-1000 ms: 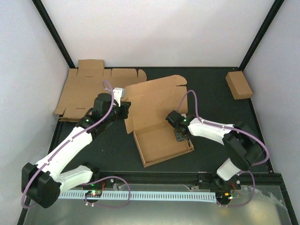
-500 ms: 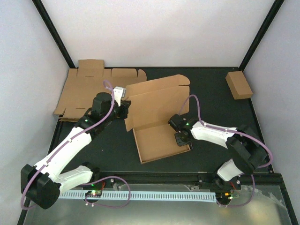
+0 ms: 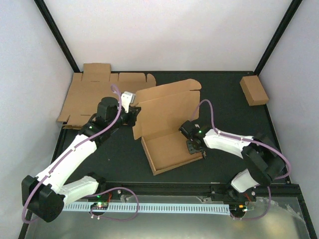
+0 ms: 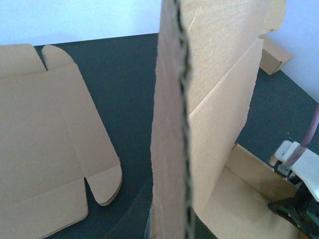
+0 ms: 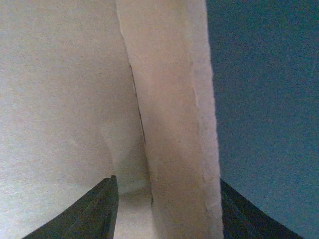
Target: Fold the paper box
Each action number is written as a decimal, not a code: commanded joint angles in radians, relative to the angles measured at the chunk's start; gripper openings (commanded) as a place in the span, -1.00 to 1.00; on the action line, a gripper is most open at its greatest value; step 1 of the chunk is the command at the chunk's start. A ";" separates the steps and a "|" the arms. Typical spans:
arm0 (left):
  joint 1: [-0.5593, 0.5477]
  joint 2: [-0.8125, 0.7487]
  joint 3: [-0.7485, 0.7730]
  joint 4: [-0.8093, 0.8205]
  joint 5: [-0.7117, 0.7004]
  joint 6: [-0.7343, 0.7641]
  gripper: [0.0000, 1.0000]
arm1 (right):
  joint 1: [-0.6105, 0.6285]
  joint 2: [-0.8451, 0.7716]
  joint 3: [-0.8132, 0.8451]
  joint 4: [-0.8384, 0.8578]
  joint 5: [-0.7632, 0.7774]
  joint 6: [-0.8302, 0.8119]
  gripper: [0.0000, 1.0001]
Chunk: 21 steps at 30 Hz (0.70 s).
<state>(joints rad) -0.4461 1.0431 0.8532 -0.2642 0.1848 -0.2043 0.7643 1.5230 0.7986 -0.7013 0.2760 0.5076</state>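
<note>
Fingers of the left gripper (image 3: 131, 113) sit at the left edge of the raised lid of the paper box (image 3: 167, 112) in the top view. They pinch it and hold it up. The lid stands up from the back of the tray, and its hinge line runs roughly left to right across the table (image 3: 114, 159), so the whole panel lies to the right of those fingers. The right gripper (image 3: 195, 145) is at the tray's right side wall. Each arm is thus nearer its own end of the box. A flat cardboard blank (image 3: 92, 97) lies far left and a small closed box (image 3: 253, 90) far right, both well apart from the work.

In the left wrist view, the lid's corrugated edge runs straight down the middle of the picture. The fingertips themselves just show at the bottom, either side of it.

In the right wrist view, the gripper (image 5: 167, 180) straddles the upright side wall. Its fingers (image 5: 97, 211) are apart, the outer one against the wall, with a sliver of tray floor showing beside the inner one. I judge this as not yet clamped.
</note>
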 commanded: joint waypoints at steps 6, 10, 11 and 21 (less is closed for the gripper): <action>0.004 -0.013 0.054 -0.040 0.075 0.059 -0.97 | -0.028 -0.112 0.006 0.118 -0.098 -0.086 0.37; 0.004 -0.017 0.047 -0.049 0.080 0.059 -0.97 | -0.100 -0.118 -0.008 0.174 -0.214 -0.109 0.76; 0.004 -0.020 0.044 -0.052 0.080 0.057 -0.97 | -0.115 -0.120 -0.007 0.177 -0.226 -0.107 0.80; 0.005 -0.061 -0.039 -0.011 0.125 0.024 -0.97 | -0.123 -0.111 -0.033 0.202 -0.164 -0.135 0.50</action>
<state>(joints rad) -0.4458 1.0027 0.8394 -0.2832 0.2676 -0.1726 0.6426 1.3911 0.7731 -0.5289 0.0921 0.3931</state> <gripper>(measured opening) 0.025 0.773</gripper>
